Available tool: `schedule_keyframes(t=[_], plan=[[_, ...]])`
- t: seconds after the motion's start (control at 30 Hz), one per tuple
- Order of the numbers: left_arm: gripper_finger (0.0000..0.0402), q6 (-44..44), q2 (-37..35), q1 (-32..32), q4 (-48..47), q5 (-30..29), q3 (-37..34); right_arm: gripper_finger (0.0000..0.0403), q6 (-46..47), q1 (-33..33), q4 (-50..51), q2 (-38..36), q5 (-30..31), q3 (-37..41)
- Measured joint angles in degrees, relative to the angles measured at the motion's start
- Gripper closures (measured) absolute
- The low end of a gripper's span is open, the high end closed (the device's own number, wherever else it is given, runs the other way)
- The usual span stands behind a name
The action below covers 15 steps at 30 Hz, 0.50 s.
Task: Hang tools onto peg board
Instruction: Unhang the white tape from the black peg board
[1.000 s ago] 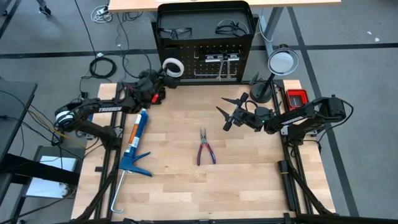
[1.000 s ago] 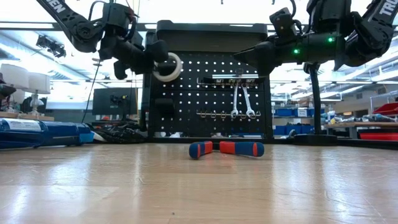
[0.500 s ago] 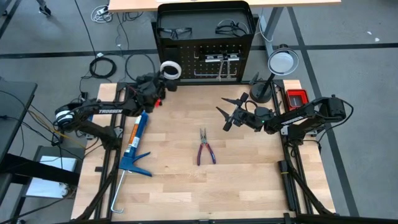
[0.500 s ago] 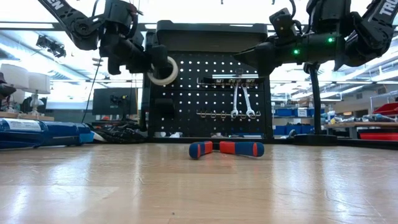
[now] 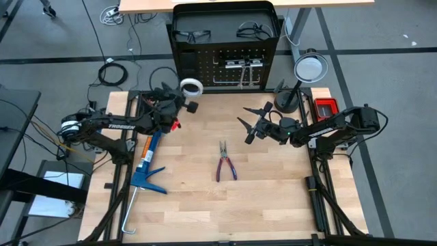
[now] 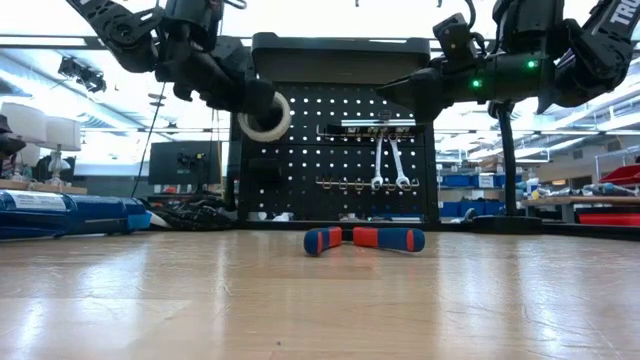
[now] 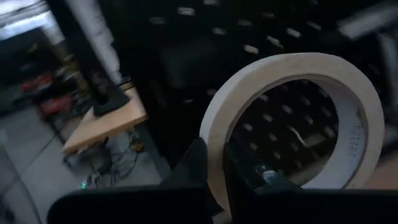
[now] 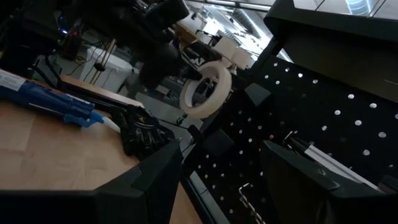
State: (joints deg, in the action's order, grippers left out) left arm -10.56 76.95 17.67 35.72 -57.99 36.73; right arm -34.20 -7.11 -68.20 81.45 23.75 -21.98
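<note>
Upper left: left gripper [image 6: 250, 100] clamped on tape roll [image 6: 265, 117], just before peg board [image 6: 340, 130]; empty hooks lie rightward.

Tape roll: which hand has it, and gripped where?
The left hand holds the white tape roll by its band, one finger inside the ring and one outside, up by the peg board. The right hand is open and empty.

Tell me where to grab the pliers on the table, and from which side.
Come straight down on the pliers and close across both red-and-blue handles near the pivot. They lie flat, handles spread toward the table's front edge, nothing around them. The open right gripper is nearest.
</note>
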Motion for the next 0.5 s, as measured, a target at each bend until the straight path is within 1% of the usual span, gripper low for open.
schedule_keyframes(t=[0.1,0.23,0.33,0.4,0.5], plan=[[0.0380,-1.7,0.0,-0.9,-6.2,5.7,0.0,0.0175,0.0,0.0,0.0,0.0,0.0,0.0],[0.0380,2.7,0.0,-0.9,-18.9,19.2,0.0,0.0175,0.0,0.0,0.1,0.0,0.0,0.0],[0.0380,3.6,0.0,-0.9,-27.5,27.6,0.0,0.0175,0.2,0.0,0.2,0.0,0.0,0.0],[0.0380,4.2,0.0,-1.0,-30.5,32.3,0.0,0.0175,0.1,-0.1,0.3,0.0,0.0,0.0],[0.0380,6.2,0.0,-0.9,-31.3,40.1,0.0,0.0175,0.2,-0.2,0.3,0.0,0.0,0.0]])
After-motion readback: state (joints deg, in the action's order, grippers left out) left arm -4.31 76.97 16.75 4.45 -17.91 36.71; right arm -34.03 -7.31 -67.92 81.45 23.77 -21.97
